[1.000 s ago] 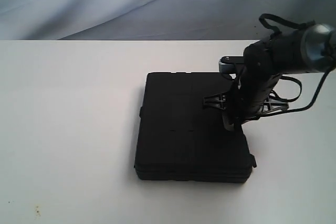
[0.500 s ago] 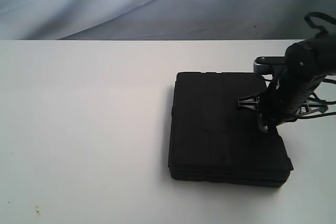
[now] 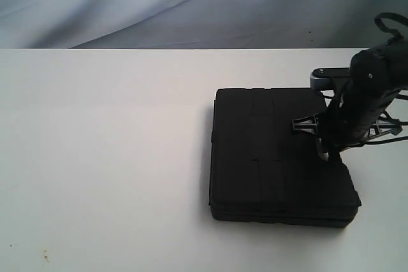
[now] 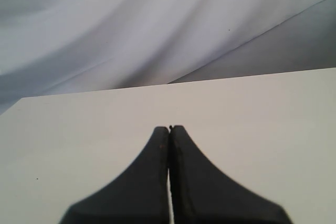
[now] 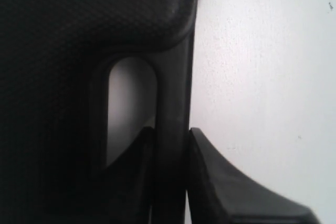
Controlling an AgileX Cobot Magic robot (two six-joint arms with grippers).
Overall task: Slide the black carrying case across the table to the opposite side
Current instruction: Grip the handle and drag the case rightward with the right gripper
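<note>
**A:** Where is the flat black square plastic carrying case (image 3: 280, 157)?

**B:** It lies flat on the wide white tabletop (image 3: 95, 157), in the lower right of the exterior frame, with its far edge about mid-height.

**A:** And the right gripper (image 3: 326, 153)?

**B:** It comes in from the right edge of that frame and sits down on the case's right side. The right wrist view shows its 2 fingers clamped on the case's slim black handle bar (image 5: 173, 77), with 1 finger (image 5: 137, 158) in the handle slot and the other on the outer side.

**A:** The left gripper (image 4: 169, 129)?

**B:** It is closed, jaws pressed together and holding nothing, over the tabletop with pale grey draped cloth (image 4: 157, 24) beyond.
</note>
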